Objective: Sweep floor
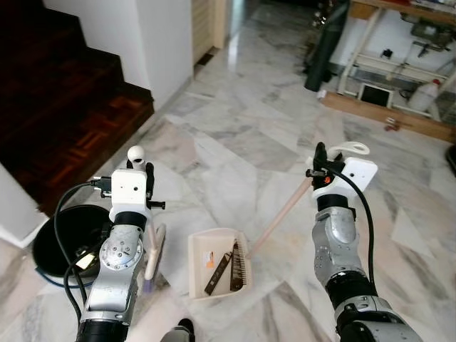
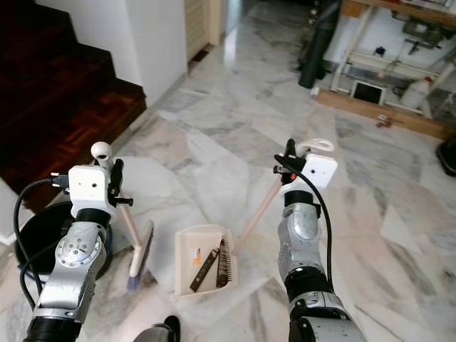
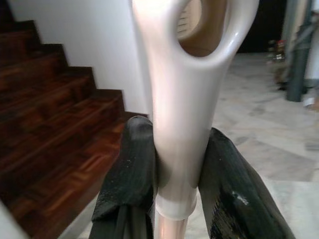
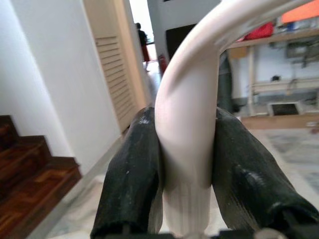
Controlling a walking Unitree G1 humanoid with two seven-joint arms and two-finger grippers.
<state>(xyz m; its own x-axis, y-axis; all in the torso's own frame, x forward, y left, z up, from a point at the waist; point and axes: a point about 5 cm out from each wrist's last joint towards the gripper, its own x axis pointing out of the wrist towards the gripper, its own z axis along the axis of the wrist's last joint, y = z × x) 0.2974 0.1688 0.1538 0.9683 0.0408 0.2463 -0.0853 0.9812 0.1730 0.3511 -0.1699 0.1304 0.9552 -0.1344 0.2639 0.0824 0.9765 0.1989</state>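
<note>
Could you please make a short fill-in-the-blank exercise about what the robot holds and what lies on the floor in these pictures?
1. The left gripper is shut on the handle of the ____, whose head rests on the marble floor.
2. The right gripper is shut on the long handle of the ____.
3. The dustpan pan lies on the floor ____ the two arms.
4. The round black bin stands beside the robot's ____ arm, near the wooden stairs.

Missing words: broom; dustpan; between; left

Cream broom (image 2: 135, 242) upright; cream dustpan (image 2: 203, 263) flat on marble, handle tilted
</note>
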